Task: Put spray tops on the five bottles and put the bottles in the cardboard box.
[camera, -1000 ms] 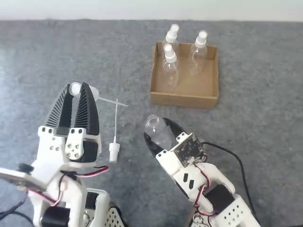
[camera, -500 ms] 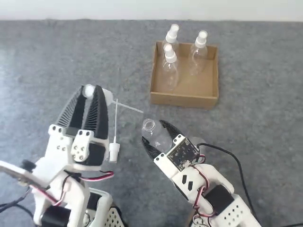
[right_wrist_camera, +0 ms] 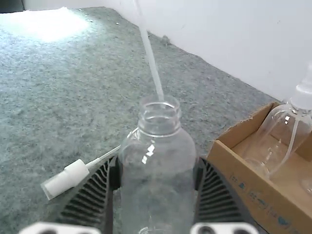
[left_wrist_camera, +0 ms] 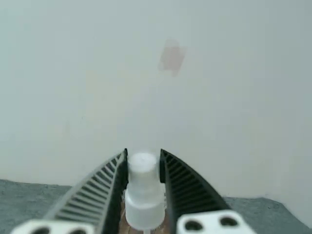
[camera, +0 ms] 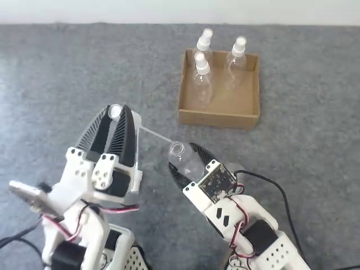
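Here, the left gripper (camera: 117, 114) hangs above the grey table (camera: 67, 73) with its fingers (left_wrist_camera: 108, 183) clamped on a white spray top (left_wrist_camera: 142, 192). The fingers are only narrowly apart, pressing the cap from both sides, with the cap's head poking out between their tips. The thin dip tube (camera: 154, 134) of this spray top slants down from the left gripper toward the right one. Its tip lies right at the open mouth (camera: 177, 149) of a clear bottle (camera: 189, 162); whether it has entered the neck cannot be told.

The right gripper (camera: 184, 157) holds that bottle by its body, one finger on each side and set as wide as the bottle, with the neck (right_wrist_camera: 159, 113) standing free above the fingertips. A second spray top (right_wrist_camera: 65, 179) lies flat on the table partly beneath the left gripper, its tube pointing toward the back of the table.

The cardboard box (camera: 218, 118) sits farther back on the table, apart from both grippers. Three capped bottles stand in it: one (camera: 203, 44) at the rear corner, one (camera: 201, 79) just in front of that, and one (camera: 237, 59) on the other side.
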